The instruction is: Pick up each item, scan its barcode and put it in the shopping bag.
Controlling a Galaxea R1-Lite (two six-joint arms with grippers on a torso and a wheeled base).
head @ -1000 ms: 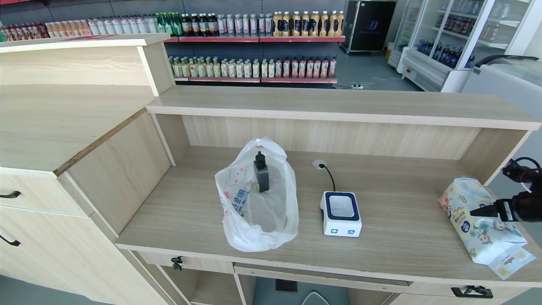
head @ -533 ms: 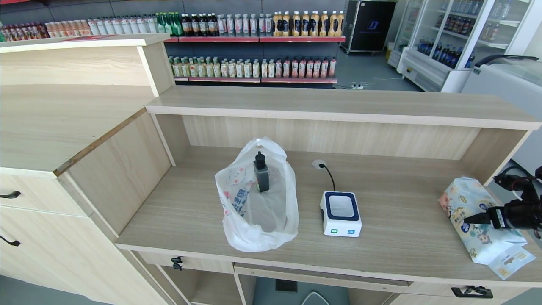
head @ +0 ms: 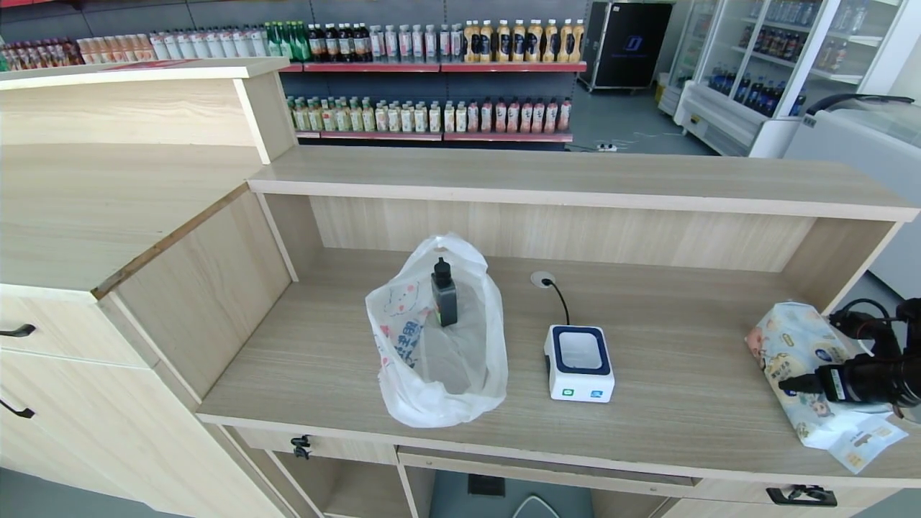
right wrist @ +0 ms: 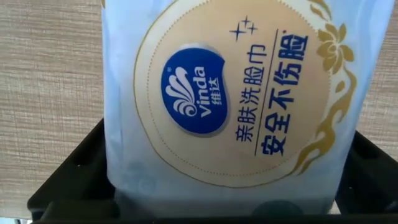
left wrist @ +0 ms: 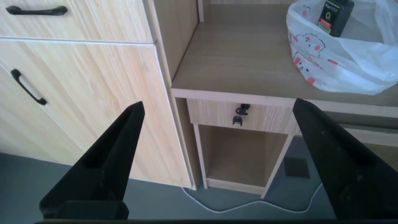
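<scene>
Because the tissue pack is soft and slick, we see the most risk in the grasp itself. It lies flat at the right end of the counter, close to the front edge, and a loose flap at its near end reaches almost to that edge. Our right gripper is down over the pack with its jaws apart, one on each side of the pack's width, and not closed on it. If the jaws close on film and air instead of on the tissues inside, we expect the wrapper to bunch and the pack to slide out once it leaves the wood. A push instead of a squeeze could also nudge it over the edge, since little counter remains on that side.

Next comes the scanner, which sits well to the left of the pack with its window facing up. We cannot see where the barcode is. If it ends up under a jaw or turned upward, the scan will likely fail.

Farther left, the shopping bag stands slumped with a dark bottle upright inside. Its mouth is wide open but limp, so a wide pack may catch the rim, drag the bag or tip the bottle.

Our left gripper hangs well above the counter top, out past the front edge, with its jaws apart and empty. Nothing, then, holds the bag's mouth wide.
</scene>
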